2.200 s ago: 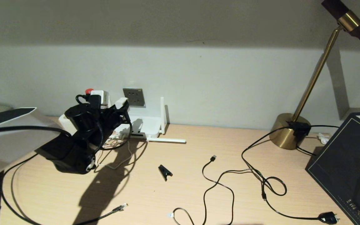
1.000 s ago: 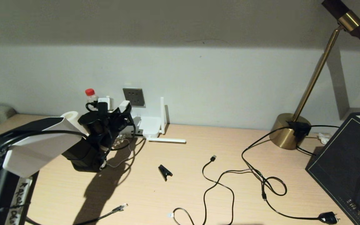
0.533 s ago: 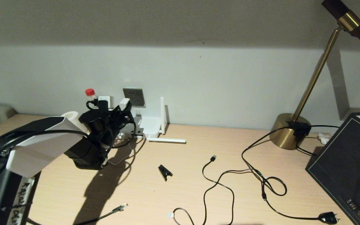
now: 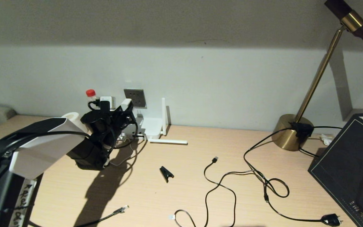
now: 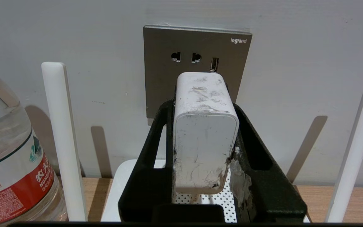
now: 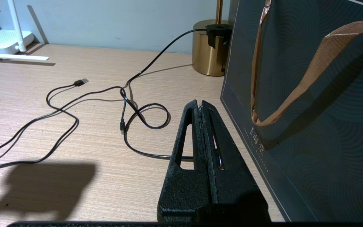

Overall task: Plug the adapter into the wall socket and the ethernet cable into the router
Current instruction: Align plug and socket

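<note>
My left gripper (image 5: 203,107) is shut on the adapter (image 5: 204,138), a scuffed white block held between its two black fingers. The adapter's front end is right at the lower half of the grey wall socket (image 5: 197,50); I cannot tell whether it touches. In the head view the adapter (image 4: 125,104) sits just left of the wall socket (image 4: 135,97). The white router (image 4: 151,126) lies below the gripper against the wall, two of its antennas (image 5: 62,138) standing up. The ethernet cable's clear-tipped end (image 4: 122,208) lies loose near the desk's front edge. My right gripper (image 6: 199,105) is shut and empty over the desk.
A red-capped water bottle (image 5: 8,170) stands left of the router. On the desk lie a black clip (image 4: 166,173), a thin USB cable (image 4: 214,160) and a cord with a black mains plug (image 4: 331,219). A brass lamp base (image 4: 290,132) and a dark bag (image 6: 310,126) stand at the right.
My left arm has carried the adapter toward the wall, ending close in front of the socket. In the last half second it barely moved.
</note>
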Tool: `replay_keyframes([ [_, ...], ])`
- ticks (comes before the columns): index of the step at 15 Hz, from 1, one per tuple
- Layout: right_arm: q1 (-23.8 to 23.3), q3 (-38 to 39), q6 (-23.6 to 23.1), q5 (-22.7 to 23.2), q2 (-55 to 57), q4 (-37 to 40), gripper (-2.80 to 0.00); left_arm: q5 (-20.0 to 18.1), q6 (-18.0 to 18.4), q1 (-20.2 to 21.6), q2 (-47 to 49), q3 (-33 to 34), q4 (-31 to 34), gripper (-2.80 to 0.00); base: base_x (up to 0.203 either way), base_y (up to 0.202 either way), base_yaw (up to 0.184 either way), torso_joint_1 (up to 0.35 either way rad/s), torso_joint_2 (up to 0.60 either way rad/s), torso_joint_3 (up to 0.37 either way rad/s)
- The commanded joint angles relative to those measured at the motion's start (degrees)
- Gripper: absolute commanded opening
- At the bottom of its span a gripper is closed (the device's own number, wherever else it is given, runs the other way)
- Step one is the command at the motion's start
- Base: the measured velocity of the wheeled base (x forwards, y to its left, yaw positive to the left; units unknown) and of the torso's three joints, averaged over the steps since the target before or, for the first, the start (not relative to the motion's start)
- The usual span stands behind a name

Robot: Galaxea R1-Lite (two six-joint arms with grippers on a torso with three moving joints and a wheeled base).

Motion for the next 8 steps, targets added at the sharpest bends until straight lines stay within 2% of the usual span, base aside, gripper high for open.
replay_keyframes([
  [1, 0.01, 2.02, -0.02, 0.01, 0.09, -0.03, -2.80, 0.00, 0.02, 0.04, 0.37, -1.03, 0.29, -2.80, 0.000, 0.000, 0.000, 0.000, 0.00, 0.000],
  [8, 0.01, 2.02, -0.02, 0.01, 0.09, -0.03, -2.80, -0.09, 0.02, 0.09, 1.41, -2.23, 0.75, -2.80, 0.000, 0.000, 0.000, 0.000, 0.00, 0.000],
])
